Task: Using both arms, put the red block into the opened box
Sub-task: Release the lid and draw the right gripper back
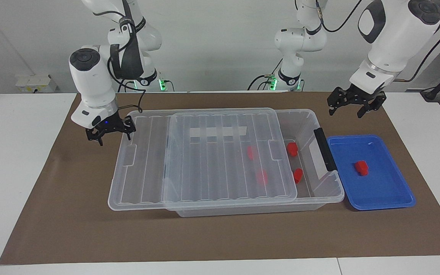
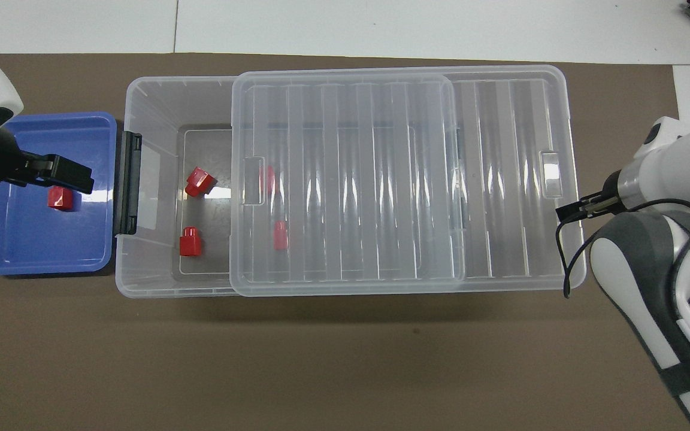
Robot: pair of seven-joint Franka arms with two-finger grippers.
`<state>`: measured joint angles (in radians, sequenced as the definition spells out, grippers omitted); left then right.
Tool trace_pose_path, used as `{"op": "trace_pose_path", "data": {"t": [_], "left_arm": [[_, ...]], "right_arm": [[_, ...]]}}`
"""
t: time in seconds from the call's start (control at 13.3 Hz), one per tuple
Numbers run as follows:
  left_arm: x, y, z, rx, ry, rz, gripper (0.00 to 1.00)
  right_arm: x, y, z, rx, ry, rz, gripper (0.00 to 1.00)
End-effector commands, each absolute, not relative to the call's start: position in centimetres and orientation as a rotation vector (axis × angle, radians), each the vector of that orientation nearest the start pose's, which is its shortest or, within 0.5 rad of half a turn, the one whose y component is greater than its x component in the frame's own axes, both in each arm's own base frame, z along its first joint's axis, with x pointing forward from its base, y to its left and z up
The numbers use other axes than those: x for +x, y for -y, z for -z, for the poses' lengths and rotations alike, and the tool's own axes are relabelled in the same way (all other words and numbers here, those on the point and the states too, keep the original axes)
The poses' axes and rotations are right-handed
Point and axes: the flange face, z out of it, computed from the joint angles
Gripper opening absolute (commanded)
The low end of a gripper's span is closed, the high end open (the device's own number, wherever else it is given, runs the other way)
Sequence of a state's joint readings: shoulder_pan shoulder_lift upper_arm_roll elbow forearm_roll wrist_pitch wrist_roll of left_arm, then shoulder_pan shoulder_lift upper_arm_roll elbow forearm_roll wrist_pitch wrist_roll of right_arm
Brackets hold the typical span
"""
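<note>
One red block [image 1: 361, 167] [image 2: 59, 197] lies in the blue tray [image 1: 380, 198] beside the box. The clear box [image 1: 321, 200] [image 2: 147, 102] holds several more red blocks; two [image 1: 292, 149] [image 1: 298, 175] lie uncovered and two [image 1: 250, 152] show through the lid. The ribbed lid [image 1: 204, 164] [image 2: 381, 179] overhangs the box toward the right arm's end. My right gripper [image 1: 114, 135] [image 2: 568, 212] is at that overhanging lid rim, fingers apart. My left gripper [image 1: 351, 106] [image 2: 84, 179] hangs open in the air over the tray's edge, holding nothing.
The box's black bar handle [image 1: 321, 149] [image 2: 128, 182] faces the blue tray [image 2: 15, 251]. A brown mat [image 1: 220, 236] covers the table under everything. White table surface [image 1: 13, 152] lies at both ends.
</note>
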<state>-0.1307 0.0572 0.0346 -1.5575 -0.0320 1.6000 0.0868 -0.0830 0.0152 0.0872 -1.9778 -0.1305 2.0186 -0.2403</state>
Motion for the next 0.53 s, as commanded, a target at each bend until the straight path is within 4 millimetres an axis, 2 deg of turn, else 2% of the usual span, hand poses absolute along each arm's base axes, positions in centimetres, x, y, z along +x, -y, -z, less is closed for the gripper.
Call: {"op": "trace_pose_path", "data": {"t": [0.0, 0.23, 0.45], "left_arm": [[56.4, 5.7, -60.4, -3.146, -0.280, -0.032, 1.00], [56.4, 5.7, -60.4, -3.147, -0.280, -0.032, 1.00], [56.4, 5.7, -60.4, -3.146, -0.280, -0.032, 1.00]], "right_arm": [[55.6, 3.3, -46.8, -3.221, 0.587, -0.007, 1.00], [56.0, 4.6, -47.2, -3.214, 0.638, 0.007, 1.00], [56.1, 4.7, -47.5, -3.215, 0.638, 0.016, 1.00]]}}
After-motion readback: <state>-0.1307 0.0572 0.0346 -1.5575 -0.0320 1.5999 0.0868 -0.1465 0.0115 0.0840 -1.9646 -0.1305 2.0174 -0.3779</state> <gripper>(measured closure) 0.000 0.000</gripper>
